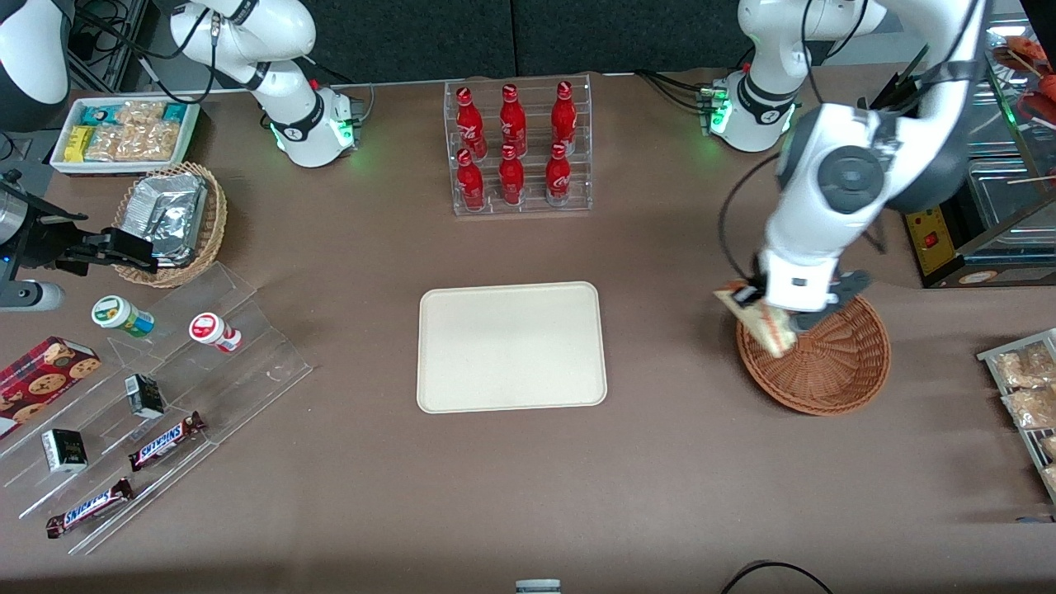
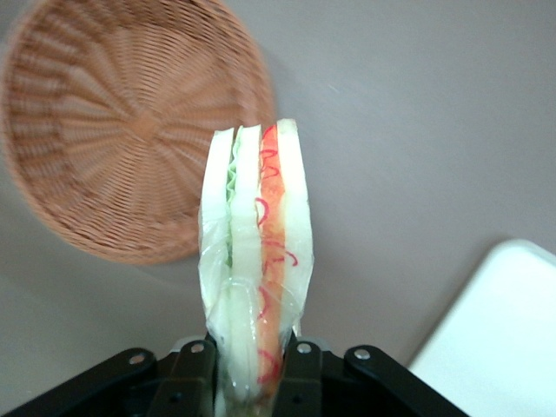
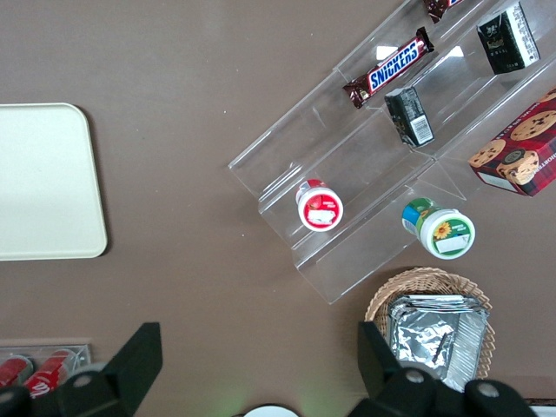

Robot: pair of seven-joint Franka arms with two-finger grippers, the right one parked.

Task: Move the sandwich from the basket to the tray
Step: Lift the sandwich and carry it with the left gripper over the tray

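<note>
Brown bench: we see the cream tray (image 1: pixel 511 346) at its middle, bare.
Gripper (image 1: pixel 771 304): clenched on the wrapped sandwich (image 2: pixel 258 261), above the wicker basket (image 1: pixel 833 363) rim nearest the tray.
Risk: we grip one narrow end; slick wrap may slip mid-carry.

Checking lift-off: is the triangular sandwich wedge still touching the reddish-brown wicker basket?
Apart. The left wrist view shows the wedge clamped upright in the left gripper, with the empty round wicker basket on the table well below it.
</note>
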